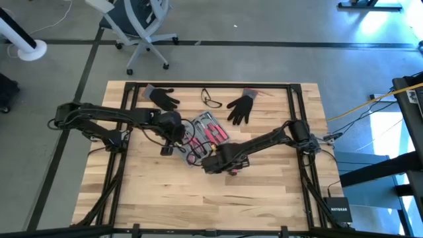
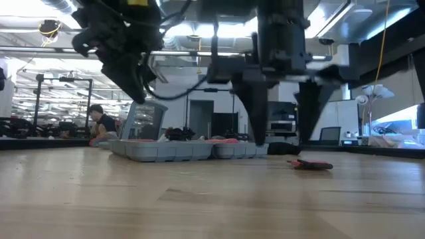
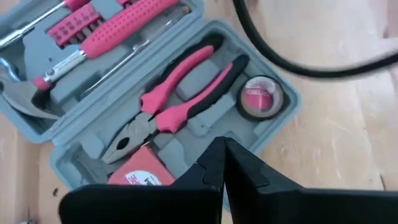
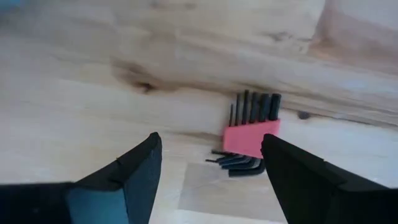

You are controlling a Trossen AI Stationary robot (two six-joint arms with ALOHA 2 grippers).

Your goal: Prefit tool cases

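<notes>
The blue-grey tool case (image 1: 206, 129) lies open on the table, its two halves side by side. In the left wrist view the case (image 3: 291, 102) holds pink-handled pliers (image 3: 177, 102), a tape roll (image 3: 261, 98), a hammer, a screwdriver and a tape measure. My left gripper (image 3: 224, 149) hangs shut above the case's left part (image 1: 178, 137). My right gripper (image 4: 211, 144) is open near the table, just on the near side of the case (image 1: 217, 163). A pink-holdered hex key set (image 4: 252, 138) lies flat on the wood ahead of its fingers, apart from them (image 2: 309, 164).
Two black gloves (image 1: 162, 98) (image 1: 241, 107) and a pair of glasses (image 1: 211, 99) lie by the far edge. Black frame rails (image 1: 292, 106) run along the table's sides. Bare wood stretches toward the near edge (image 1: 198, 198). A person (image 2: 99, 123) sits in the room behind.
</notes>
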